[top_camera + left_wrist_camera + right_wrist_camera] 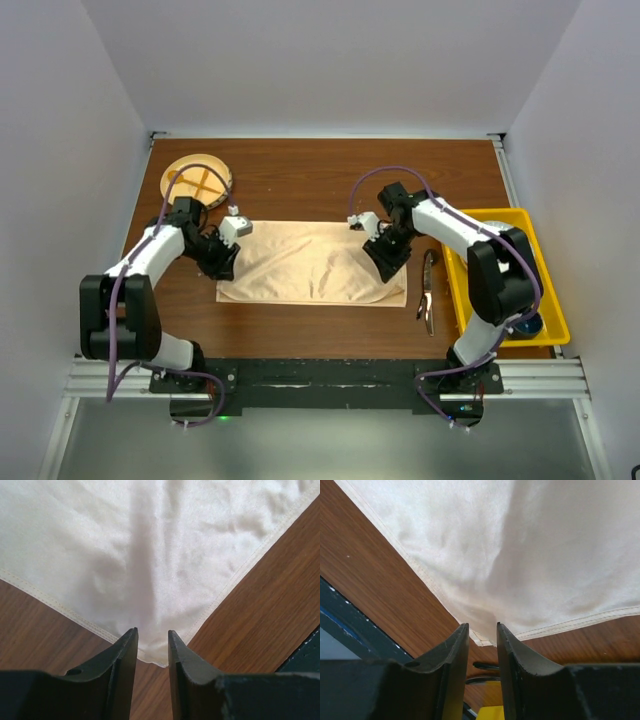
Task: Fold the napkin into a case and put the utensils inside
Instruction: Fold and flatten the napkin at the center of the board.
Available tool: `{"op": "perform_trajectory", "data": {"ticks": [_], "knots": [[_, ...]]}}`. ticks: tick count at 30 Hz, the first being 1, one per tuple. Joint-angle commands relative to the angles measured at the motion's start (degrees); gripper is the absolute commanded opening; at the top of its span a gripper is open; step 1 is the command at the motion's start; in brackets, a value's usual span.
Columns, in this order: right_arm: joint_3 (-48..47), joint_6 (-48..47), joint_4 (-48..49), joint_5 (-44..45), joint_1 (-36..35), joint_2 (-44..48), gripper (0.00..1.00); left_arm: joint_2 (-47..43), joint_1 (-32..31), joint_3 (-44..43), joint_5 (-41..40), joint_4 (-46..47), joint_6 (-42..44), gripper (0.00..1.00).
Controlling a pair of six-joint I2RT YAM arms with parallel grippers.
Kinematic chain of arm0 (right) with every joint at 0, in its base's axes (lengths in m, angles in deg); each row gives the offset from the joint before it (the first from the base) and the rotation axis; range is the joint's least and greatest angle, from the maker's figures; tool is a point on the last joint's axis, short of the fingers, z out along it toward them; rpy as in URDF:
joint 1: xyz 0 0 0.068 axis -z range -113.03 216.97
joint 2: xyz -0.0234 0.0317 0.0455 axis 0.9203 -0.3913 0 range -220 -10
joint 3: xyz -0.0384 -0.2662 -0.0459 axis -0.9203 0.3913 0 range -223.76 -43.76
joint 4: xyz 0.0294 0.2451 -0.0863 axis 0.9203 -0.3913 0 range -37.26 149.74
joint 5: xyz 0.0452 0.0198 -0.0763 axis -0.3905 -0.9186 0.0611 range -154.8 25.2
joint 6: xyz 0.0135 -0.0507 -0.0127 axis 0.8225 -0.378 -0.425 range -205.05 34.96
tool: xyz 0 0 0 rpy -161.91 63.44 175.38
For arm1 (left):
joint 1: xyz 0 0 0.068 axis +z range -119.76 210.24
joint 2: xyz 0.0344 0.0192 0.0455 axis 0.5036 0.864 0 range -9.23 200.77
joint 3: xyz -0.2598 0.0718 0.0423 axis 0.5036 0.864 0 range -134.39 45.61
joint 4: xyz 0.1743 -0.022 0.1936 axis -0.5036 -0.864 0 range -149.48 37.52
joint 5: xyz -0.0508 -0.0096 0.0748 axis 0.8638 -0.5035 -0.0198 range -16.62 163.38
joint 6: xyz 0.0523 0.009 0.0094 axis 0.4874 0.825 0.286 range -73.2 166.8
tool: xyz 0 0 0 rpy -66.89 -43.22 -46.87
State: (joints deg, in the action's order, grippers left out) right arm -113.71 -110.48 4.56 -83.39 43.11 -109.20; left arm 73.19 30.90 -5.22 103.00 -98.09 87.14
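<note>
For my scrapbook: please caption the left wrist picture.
Left pincer at a corner of the napkin on a wooden table.

One napkin [315, 262], one table [300, 185], one round wooden plate [178, 170] bearing two crossed pale pieces [200, 183], one yellow bin [505, 214], two grippers, the left gripper [152, 631] and the right gripper [482, 625], and what look like two dark utensils [428, 285], that count unsure

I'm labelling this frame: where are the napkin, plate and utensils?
napkin [310, 262], top view, its middle.
plate [195, 157], top view, far rim.
utensils [428, 285], top view, mid-handle.
</note>
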Motion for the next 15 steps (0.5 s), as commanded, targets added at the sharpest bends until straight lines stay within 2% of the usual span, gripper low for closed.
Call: {"op": "perform_trajectory", "data": {"ticks": [1, 6, 15], "knots": [[2.9, -0.4, 1.1, 3.8, -0.1, -1.0, 0.31, 1.1, -0.1, 3.3, -2.7, 3.2, -1.4, 0.33], [6.7, -1.1, 0.8, 6.0, -0.3, -0.3, 0.28, -0.3, -0.1, 6.2, -5.2, 2.6, 0.6, 0.29], [3.5, -4.9, -3.7, 9.3, -0.6, -0.6, 0.31, -1.7, -0.2, 6.8, -7.2, 0.2, 2.6, 0.28]]}}
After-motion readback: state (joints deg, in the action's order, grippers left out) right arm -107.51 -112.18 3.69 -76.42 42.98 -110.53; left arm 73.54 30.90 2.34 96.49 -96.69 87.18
